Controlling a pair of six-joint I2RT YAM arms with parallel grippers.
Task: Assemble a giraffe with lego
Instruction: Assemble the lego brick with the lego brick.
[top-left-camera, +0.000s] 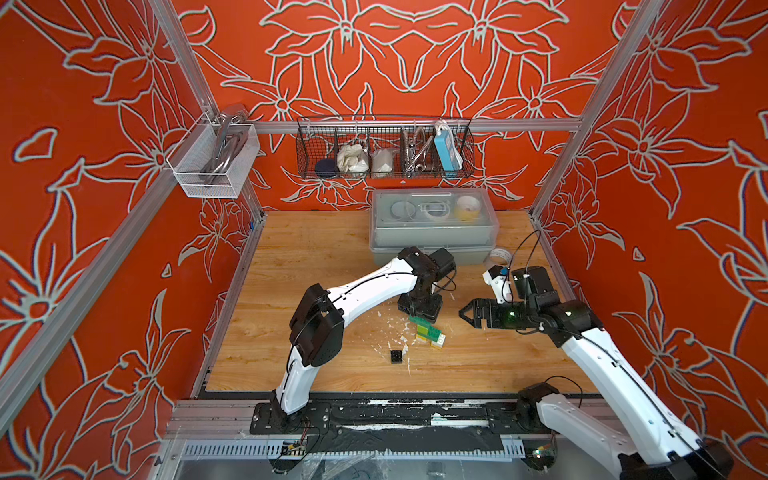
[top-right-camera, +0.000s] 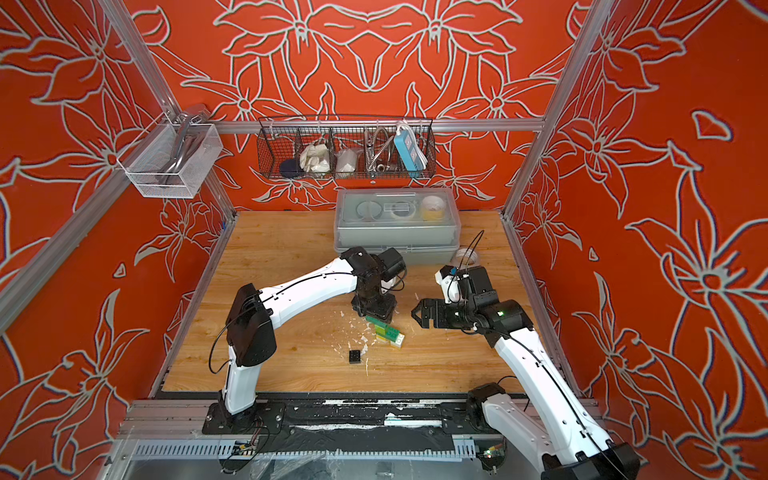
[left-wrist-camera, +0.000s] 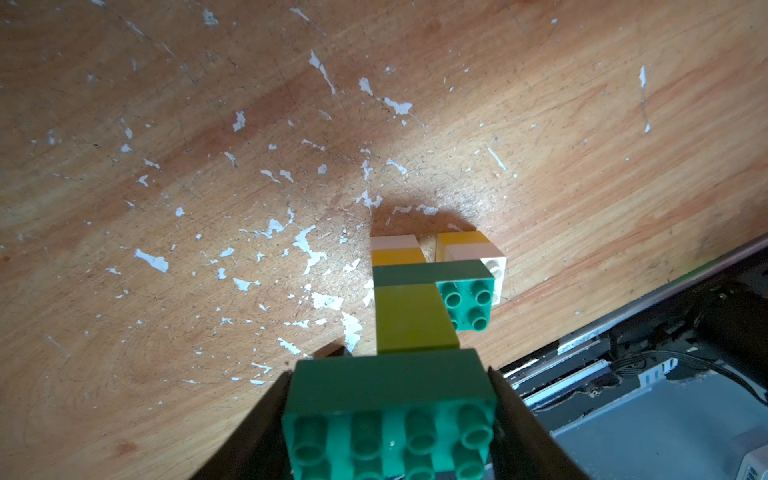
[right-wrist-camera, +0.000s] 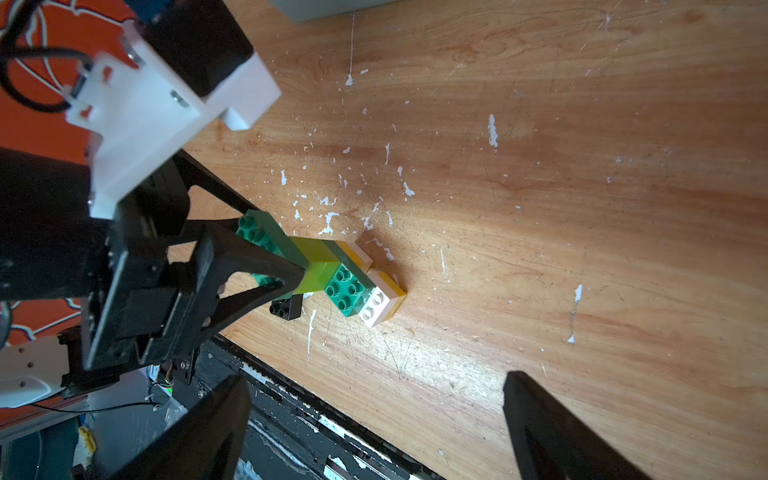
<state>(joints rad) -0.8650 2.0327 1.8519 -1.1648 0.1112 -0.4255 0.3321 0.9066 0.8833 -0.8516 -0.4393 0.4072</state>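
While the left gripper (top-left-camera: 422, 319) was clenched on the dark green head brick (left-wrist-camera: 386, 382), the giraffe (top-left-camera: 428, 332) stood on the counter (top-left-camera: 311, 257) directly beneath it: legs, body, lime neck and head stacked. Step in hand, as judged: seating or steadying the head. The cap was not yet fitted. The black brick (top-left-camera: 397, 356) lay loose on the counter, near the left gripper on the side away from the right gripper (top-left-camera: 463, 313), which hung spread wide and empty beside the giraffe. Next move probably calls for fetching the black brick and pressing it squarely onto the head studs while the figure is braced.
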